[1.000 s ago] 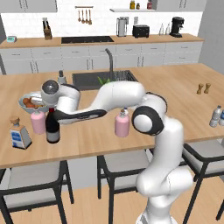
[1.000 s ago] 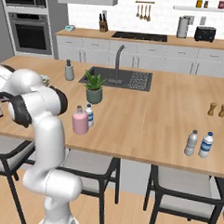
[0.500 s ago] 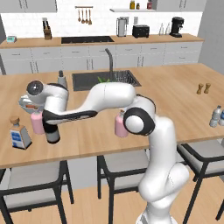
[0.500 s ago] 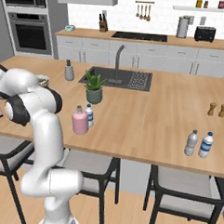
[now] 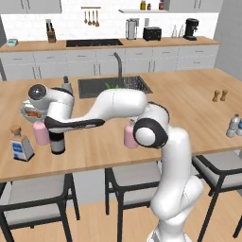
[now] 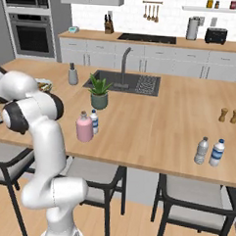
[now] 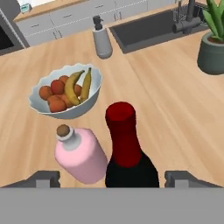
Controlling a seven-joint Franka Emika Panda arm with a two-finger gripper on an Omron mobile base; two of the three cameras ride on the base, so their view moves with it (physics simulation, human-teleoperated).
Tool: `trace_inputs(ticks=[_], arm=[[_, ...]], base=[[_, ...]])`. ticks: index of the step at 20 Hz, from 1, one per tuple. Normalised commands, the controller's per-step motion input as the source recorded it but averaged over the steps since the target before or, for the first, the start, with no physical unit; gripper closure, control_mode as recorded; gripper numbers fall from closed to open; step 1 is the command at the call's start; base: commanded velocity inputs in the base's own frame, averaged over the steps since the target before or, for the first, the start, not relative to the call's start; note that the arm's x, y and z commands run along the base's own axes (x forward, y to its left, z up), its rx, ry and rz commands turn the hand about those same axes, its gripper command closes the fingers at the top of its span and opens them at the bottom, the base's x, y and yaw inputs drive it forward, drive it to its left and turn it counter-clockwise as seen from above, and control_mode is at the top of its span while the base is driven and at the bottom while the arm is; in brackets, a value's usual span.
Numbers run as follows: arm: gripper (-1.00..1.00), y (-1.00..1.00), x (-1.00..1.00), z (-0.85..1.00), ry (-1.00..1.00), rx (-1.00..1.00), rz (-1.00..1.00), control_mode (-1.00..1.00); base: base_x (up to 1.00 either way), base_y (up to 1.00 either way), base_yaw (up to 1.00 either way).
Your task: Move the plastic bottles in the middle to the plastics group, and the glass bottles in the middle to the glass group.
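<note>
The robot arm [image 5: 118, 106] is glossy white with rounded, tube-like links. Dark grey discs cap its joints. Beside the wine bottle [image 7: 127, 151], its grey finger tips [image 7: 46, 178] are blocky.

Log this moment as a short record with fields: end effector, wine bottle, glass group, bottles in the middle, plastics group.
end effector: open, fingertips on either side of the wine bottle
wine bottle: upright on the island, beside a pink bottle
glass group: that pink bottle, square cork-stoppered bottle
bottles in the middle: pink bottle, small water bottle
plastics group: two water bottles
nearby: fruit bowl
</note>
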Motion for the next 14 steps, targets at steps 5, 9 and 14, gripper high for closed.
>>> trace_inputs(ticks=[5, 9, 14], arm=[[-1.00, -0.25, 0.00, 0.51, 0.00, 0.03, 0.04, -1.00], [-1.00, -0.61, -0.06, 0.47, 0.02, 0.00, 0.05, -1.00], [-1.00, -0.87, -0.22, 0.21, 0.01, 0.00, 0.24, -1.00]], base=[[0.00, 0.00, 0.00], [0.00, 0.00, 0.00], [0.00, 0.00, 0.00]])
